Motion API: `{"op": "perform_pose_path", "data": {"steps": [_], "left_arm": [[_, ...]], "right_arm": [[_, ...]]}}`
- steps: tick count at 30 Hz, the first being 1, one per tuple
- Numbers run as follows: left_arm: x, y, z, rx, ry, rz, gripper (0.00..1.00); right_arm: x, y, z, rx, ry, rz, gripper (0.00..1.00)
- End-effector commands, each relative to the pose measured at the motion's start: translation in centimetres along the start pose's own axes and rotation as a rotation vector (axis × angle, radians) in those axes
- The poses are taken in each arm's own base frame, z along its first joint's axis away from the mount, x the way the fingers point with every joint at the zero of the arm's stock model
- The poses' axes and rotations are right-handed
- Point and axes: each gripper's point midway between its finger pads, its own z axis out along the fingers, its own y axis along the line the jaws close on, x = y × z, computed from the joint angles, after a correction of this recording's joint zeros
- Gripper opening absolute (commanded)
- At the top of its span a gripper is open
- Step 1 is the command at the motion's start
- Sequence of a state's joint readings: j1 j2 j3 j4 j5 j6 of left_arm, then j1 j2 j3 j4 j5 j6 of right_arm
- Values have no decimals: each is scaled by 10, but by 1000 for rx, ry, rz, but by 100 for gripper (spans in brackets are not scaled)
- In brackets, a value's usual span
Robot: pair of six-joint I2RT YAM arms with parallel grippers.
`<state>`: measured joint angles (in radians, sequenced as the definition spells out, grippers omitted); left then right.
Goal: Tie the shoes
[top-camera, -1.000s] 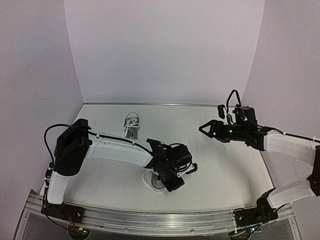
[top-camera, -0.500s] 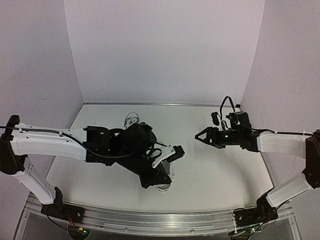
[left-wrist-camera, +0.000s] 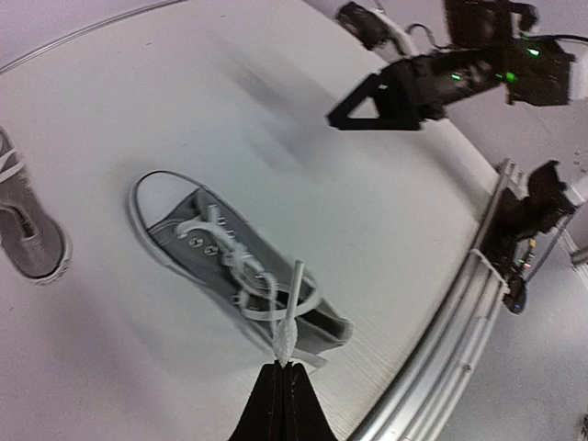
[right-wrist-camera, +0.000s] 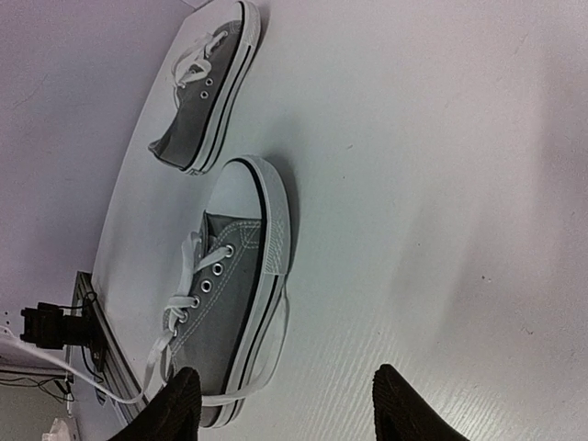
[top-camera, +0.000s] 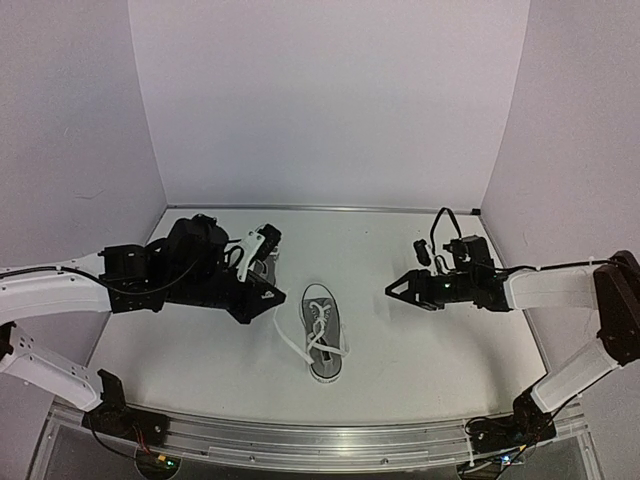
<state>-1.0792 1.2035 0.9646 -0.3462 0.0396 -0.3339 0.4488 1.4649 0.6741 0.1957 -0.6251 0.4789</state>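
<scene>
Two grey shoes with white soles lie on the table. The near shoe (top-camera: 322,345) (left-wrist-camera: 216,253) (right-wrist-camera: 234,294) lies in the middle, toe pointing away, laces untied. The far shoe (top-camera: 264,258) (right-wrist-camera: 207,87) (left-wrist-camera: 28,241) is partly hidden behind my left arm. My left gripper (top-camera: 276,298) (left-wrist-camera: 285,369) hangs left of the near shoe, shut on the end of a white lace (left-wrist-camera: 292,308) (top-camera: 290,340) that runs back to the shoe. My right gripper (top-camera: 391,291) (right-wrist-camera: 287,393) is open, to the right of the near shoe, with nothing between its fingers. Another part of the lace (right-wrist-camera: 285,344) lies looped on the table beside the sole.
A metal rail (top-camera: 320,442) (left-wrist-camera: 459,340) runs along the table's near edge. White walls close in the back and both sides. My right gripper (left-wrist-camera: 354,108) also shows in the left wrist view, above the bare table (top-camera: 440,360) to the right of the near shoe.
My left arm has swung from over the near shoe up and to the left, drawing the lace out. My right gripper has crept left toward the shoe and its jaws are still open.
</scene>
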Motion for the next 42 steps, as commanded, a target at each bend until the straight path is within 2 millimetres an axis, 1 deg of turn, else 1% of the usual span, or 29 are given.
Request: {"op": "perform_pose_path", "data": {"steps": [1, 3, 4, 6, 7, 9, 11, 12, 13, 14, 15, 17, 18, 21, 22, 23, 24, 25, 26, 27, 28, 29, 31, 34, 36, 38, 40, 42], "left_arm": [[-15, 31, 0, -125, -100, -98, 0], [-21, 37, 2, -156, -117, -103, 0], [-29, 39, 2, -164, -132, -104, 0], [-51, 39, 3, -151, -176, -95, 0], [-63, 35, 4, -126, -192, -88, 0], [-87, 28, 13, -89, -215, -54, 0], [-105, 19, 31, -56, -212, -12, 0], [-117, 11, 36, -27, -221, 8, 0], [-122, 9, 49, -11, -211, 22, 0], [-134, 3, 60, 18, -222, 37, 0], [-148, -3, 66, 44, -244, 50, 0], [-163, -16, 87, 108, -251, 78, 0], [-166, -21, 99, 142, -245, 103, 0], [-167, -25, 141, 184, -202, 135, 0], [-160, -23, 159, 186, -176, 137, 0], [-158, -21, 173, 189, -161, 141, 0], [-150, -18, 192, 191, -132, 140, 0], [-152, -18, 200, 198, -127, 141, 0], [-147, -16, 215, 199, -111, 138, 0], [-139, -12, 229, 197, -86, 133, 2], [-135, -10, 237, 194, -69, 129, 7], [-133, -9, 242, 190, -55, 127, 15], [-131, -4, 246, 166, -34, 124, 34], [-134, 5, 236, 99, -34, 122, 50], [-133, 11, 224, 50, -15, 130, 55], [-121, 14, 213, 15, 37, 142, 57], [-93, 13, 205, -11, 122, 175, 56], [-65, 3, 193, -15, 202, 221, 52]], "right_arm": [[21, 13, 19, -51, 53, -43, 60], [23, 22, 24, -74, 59, -65, 60], [22, 28, 24, -87, 55, -74, 60], [14, 41, 20, -126, 31, -98, 60], [8, 49, 15, -143, 9, -116, 60], [-8, 62, 3, -154, -47, -146, 62], [-24, 72, -12, -151, -111, -166, 64], [-30, 75, -19, -146, -137, -167, 65], [-34, 76, -25, -143, -155, -165, 65], [-39, 76, -33, -135, -182, -160, 66], [-41, 73, -39, -124, -200, -147, 66], [-46, 64, -53, -89, -243, -123, 68], [-48, 60, -60, -70, -263, -114, 68], [-55, 43, -84, 5, -335, -82, 69], [-57, 39, -92, 27, -355, -71, 70], [-58, 36, -99, 44, -376, -63, 71], [-58, 34, -104, 60, -386, -56, 72], [-58, 31, -108, 79, -396, -48, 73], [-59, 29, -110, 95, -400, -40, 74], [-58, 26, -112, 112, -400, -34, 75], [-57, 23, -112, 126, -398, -28, 76], [-56, 20, -111, 136, -393, -22, 76], [-51, 17, -107, 139, -373, -16, 76], [-45, 14, -99, 129, -337, -20, 77], [-43, 13, -95, 128, -316, -29, 76], [-42, 13, -93, 123, -303, -38, 76], [-41, 14, -91, 114, -294, -48, 76], [-39, 17, -88, 98, -276, -63, 75]]}}
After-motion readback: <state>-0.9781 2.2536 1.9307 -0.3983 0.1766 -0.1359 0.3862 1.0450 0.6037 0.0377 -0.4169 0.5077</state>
